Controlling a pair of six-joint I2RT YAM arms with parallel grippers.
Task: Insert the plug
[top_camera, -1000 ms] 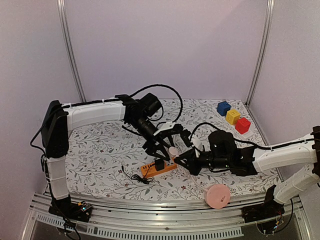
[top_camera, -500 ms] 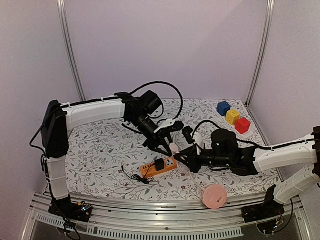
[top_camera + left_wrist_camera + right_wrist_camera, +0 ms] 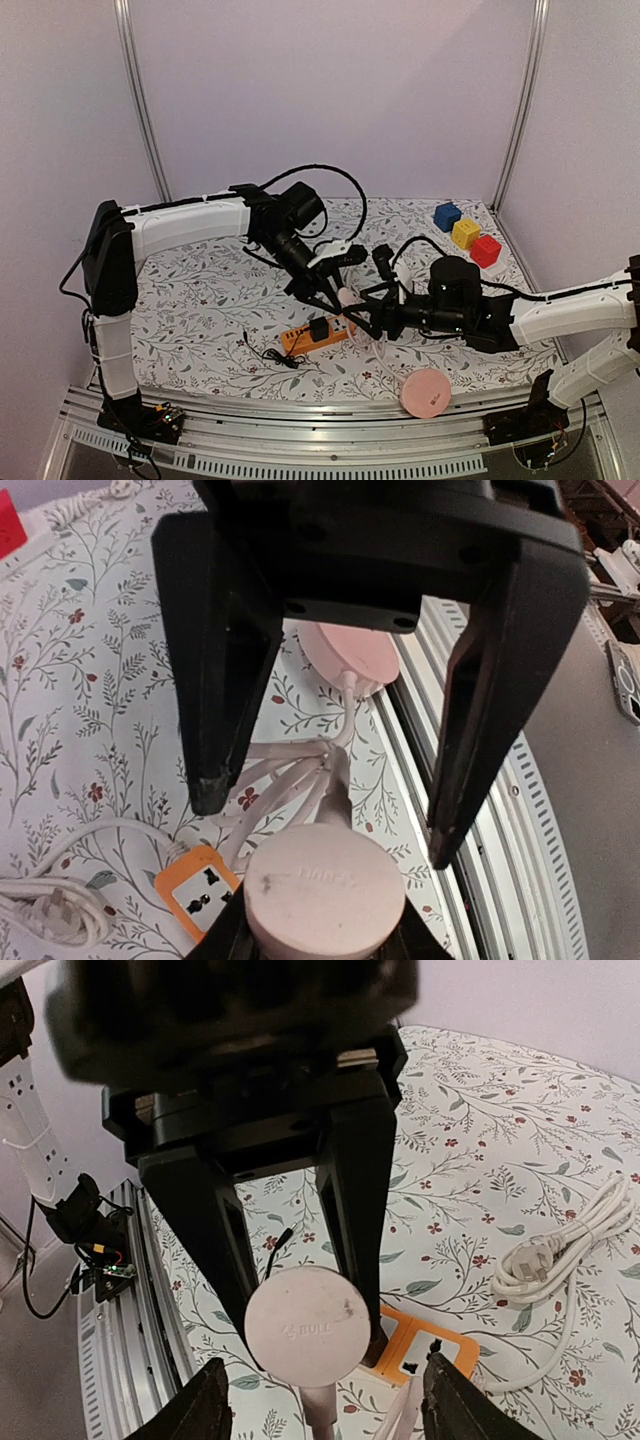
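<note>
Plug (image 3: 325, 885), round and pale pink, is pinched between the narrow-set jaws of the left gripper (image 3: 308, 1325), its flat face turned toward the right gripper (image 3: 325, 1405). That right one stands nose to nose with it, fingers (image 3: 215, 680) spread wide with nothing between them. The plug sits just ahead of their tips, and from where I look they are not touching it.

Just under both sets of fingertips, on the flowered table (image 3: 200, 290), lies the orange strip (image 3: 318, 336), with a black block (image 3: 320, 327) sitting on it. The plug is held above the strip and is not seated in any socket; one open socket shows on the strip's end beside the left gripper.

A white cord (image 3: 300, 770) comes out of the plug, bunches in a few strands beneath the right gripper and runs on to a pink disc (image 3: 425, 392) lying near the table's front edge, below that gripper's wrist. A coiled white cable (image 3: 560, 1240) rests on the table off to the far side of the left gripper. Three cubes (image 3: 465, 234), blue, yellow and red, sit well apart from both grippers in the far corner.
</note>
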